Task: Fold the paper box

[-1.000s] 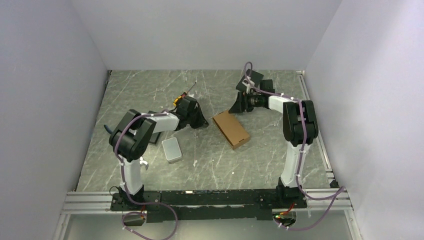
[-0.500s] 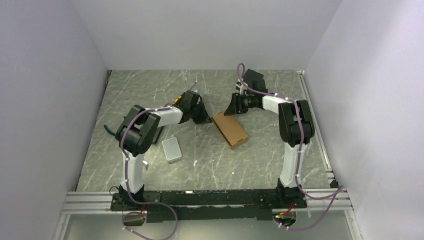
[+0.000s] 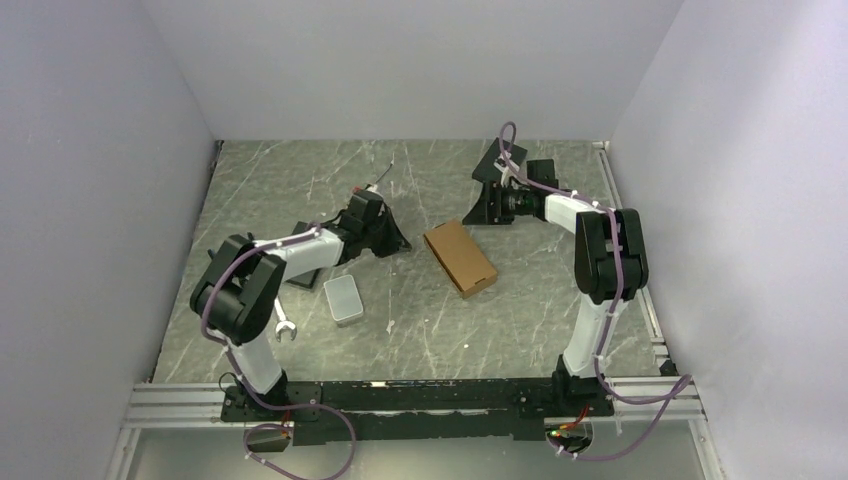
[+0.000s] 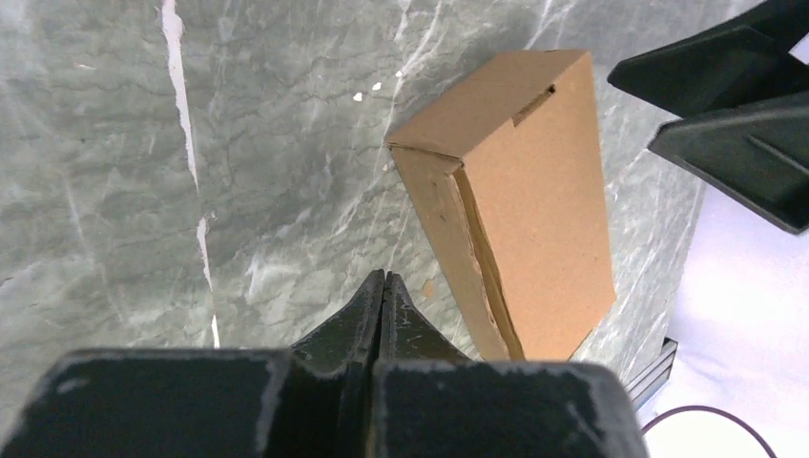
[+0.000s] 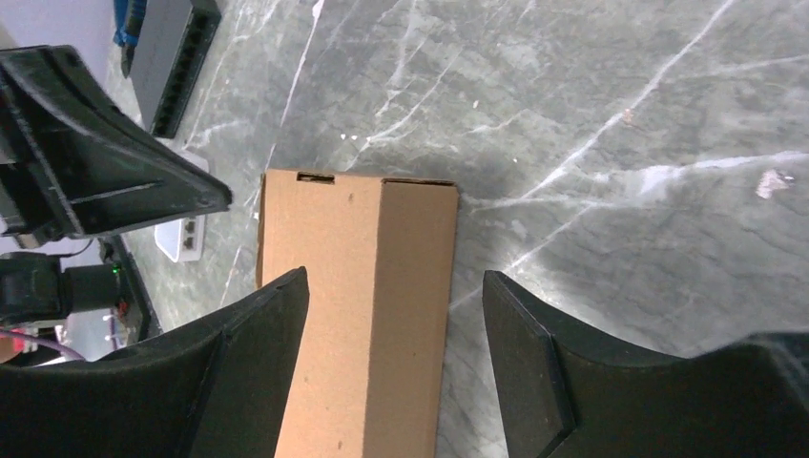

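Observation:
The paper box (image 3: 461, 257) is a closed tan cardboard carton lying flat on the marble table between the arms. It also shows in the left wrist view (image 4: 520, 200) and the right wrist view (image 5: 358, 315). My left gripper (image 3: 398, 241) is shut and empty, its tips (image 4: 383, 279) pressed together just left of the box, apart from it. My right gripper (image 3: 478, 215) is open and empty; its fingers (image 5: 258, 334) stand wide above the box's far end without touching it.
A small grey tin (image 3: 344, 299) lies near the left arm. A black flat slab (image 3: 308, 273) sits under the left forearm. A black device (image 5: 172, 57) and a small white part (image 5: 181, 239) lie beyond the box. White walls enclose the table.
The left gripper has risen a little beside the box. The right gripper has stayed in about the same place. The box has not moved.

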Robot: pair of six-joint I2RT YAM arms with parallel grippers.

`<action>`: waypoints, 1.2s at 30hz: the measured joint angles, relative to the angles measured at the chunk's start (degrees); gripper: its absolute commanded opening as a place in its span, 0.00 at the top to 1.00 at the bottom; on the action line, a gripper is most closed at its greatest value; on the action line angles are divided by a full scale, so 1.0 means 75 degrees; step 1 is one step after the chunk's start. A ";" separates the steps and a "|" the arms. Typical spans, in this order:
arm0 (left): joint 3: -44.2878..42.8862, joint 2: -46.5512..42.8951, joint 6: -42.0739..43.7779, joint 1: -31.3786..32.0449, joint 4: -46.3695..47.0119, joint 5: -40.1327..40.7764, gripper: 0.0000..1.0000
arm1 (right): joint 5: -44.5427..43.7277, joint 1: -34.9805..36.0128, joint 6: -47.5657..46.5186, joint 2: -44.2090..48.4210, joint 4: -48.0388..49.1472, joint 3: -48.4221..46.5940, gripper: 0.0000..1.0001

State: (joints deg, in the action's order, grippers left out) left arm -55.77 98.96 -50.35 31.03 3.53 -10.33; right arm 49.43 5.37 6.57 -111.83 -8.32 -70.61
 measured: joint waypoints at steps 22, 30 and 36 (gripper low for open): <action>-0.4791 0.3223 0.0749 0.0542 -0.4138 0.0600 0.97 | -0.0431 0.0670 -0.0425 -0.0388 -0.0341 -0.0221 0.34; -0.1585 0.0318 0.1180 0.0694 -0.2640 0.0804 0.81 | -0.0580 0.0437 -0.1422 0.0592 -0.1102 -0.0166 0.24; 0.0102 -0.1332 0.1000 0.0697 -0.0804 -0.0017 1.00 | -0.0411 0.0291 -0.1856 0.2095 -0.1081 0.0691 0.27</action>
State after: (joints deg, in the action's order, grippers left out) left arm -55.00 88.97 -42.85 36.25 -2.50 -10.46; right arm 46.35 7.55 -7.35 -96.12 -16.43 -65.43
